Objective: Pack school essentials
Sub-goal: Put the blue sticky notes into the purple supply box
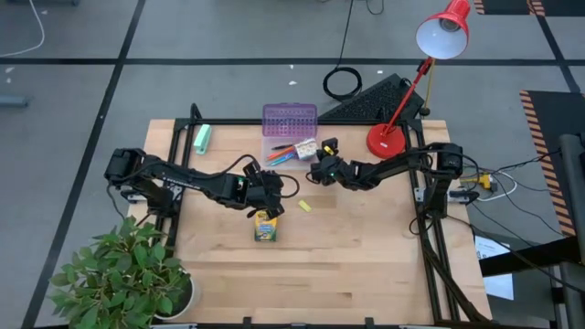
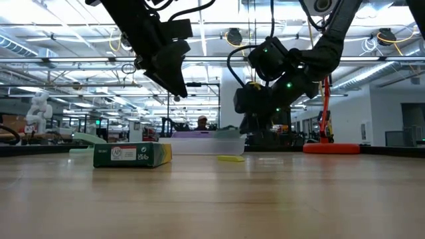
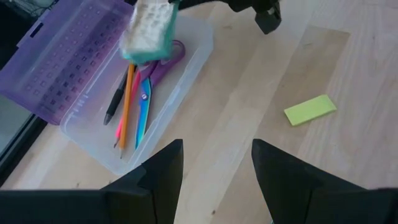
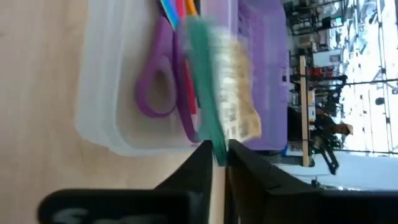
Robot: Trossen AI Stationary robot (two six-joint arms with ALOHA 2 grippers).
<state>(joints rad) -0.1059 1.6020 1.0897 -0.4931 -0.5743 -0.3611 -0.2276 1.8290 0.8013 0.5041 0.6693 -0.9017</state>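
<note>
A clear box (image 1: 285, 153) with its purple lid (image 1: 290, 119) open stands at the table's far middle. Inside lie purple-handled scissors (image 3: 163, 61) and several pens (image 3: 132, 102). My right gripper (image 1: 317, 168) is shut on a small white-and-green stationery pack (image 4: 225, 102), held over the box's right end. My left gripper (image 3: 214, 167) hovers open above the table, near the yellow-green crayon box (image 1: 265, 226), which lies flat on the wood. A small yellow piece (image 1: 304, 206) lies flat to the right of it. My right gripper pinches the pack's lower edge (image 4: 217, 147) between its two fingers. The fingers come from the table's right, and the pack sticks out past the fingertips. It is lifted clear, above the scissors in the clear box.
A mint-green stapler (image 1: 202, 138) lies at the far left of the table. A red desk lamp (image 1: 388, 139) stands at the far right with a dark triangular panel behind it. A potted plant (image 1: 128, 274) fills the near left corner. Bare wood spans the near half.
</note>
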